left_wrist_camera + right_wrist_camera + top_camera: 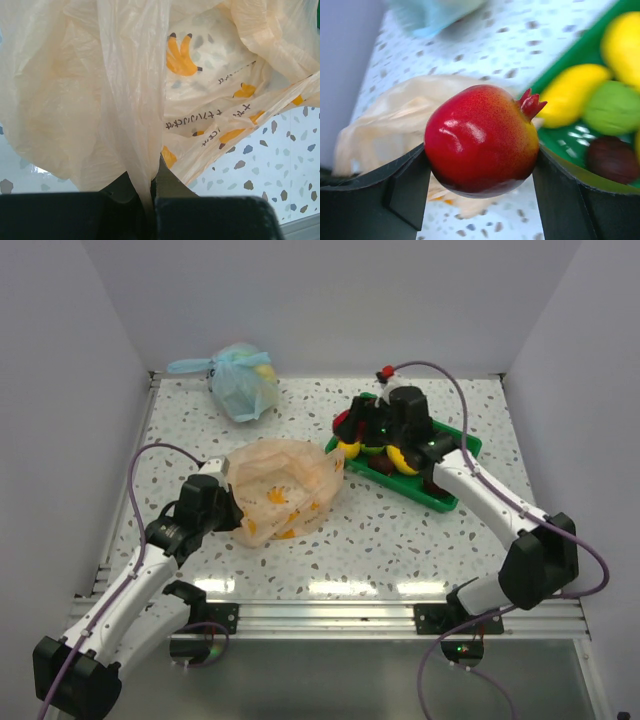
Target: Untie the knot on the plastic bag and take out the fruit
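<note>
- The plastic bag (pixel 283 488) lies on the table (pixel 400 540), a little left of its middle.
- At the plastic bag's left edge sits the left gripper (pixel 151 182), pinched on a fold of it.
- Just beside the plastic bag, to its right and a little behind, lies the tray (pixel 468 446), with fruit (pixel 405 462) in it.
- Between the plastic bag and the tray, up off the table, the right gripper (pixel 482 187) holds a pomegranate (pixel 480 140).
- Well behind the plastic bag, at the table's far edge, lies a second bag (pixel 243 380).
</note>
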Available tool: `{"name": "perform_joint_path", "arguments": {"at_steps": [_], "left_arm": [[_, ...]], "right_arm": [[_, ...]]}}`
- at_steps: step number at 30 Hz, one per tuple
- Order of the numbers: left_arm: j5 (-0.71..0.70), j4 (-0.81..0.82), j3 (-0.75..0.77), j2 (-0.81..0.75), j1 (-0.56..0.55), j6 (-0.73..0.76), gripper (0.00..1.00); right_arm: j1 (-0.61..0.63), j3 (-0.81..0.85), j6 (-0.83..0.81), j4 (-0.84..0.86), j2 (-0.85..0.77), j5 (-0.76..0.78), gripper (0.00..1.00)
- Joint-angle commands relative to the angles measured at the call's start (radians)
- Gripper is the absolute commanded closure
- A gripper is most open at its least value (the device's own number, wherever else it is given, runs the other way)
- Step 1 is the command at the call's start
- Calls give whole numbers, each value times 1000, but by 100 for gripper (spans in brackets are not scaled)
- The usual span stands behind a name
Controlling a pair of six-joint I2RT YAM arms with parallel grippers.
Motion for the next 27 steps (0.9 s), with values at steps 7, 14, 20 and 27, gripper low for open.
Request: {"name": "perform_joint_path", "arguments": {"at_steps": [7, 14, 20, 27], "left_arm": [[-9, 41, 4, -1, -8, 1, 98], [-8, 43, 2, -3, -7, 3, 98], [-8, 43, 2, -4, -7, 3, 98], [-11, 41, 2, -14, -7, 1, 98]], "right_arm": [[-298, -176, -36, -223, -98, 186, 63], [-399, -279, -10, -282, -166, 218, 33], [-404, -239, -27, -324, -192, 274, 1], [-402, -181, -42, -356, -235, 220, 1]]}}
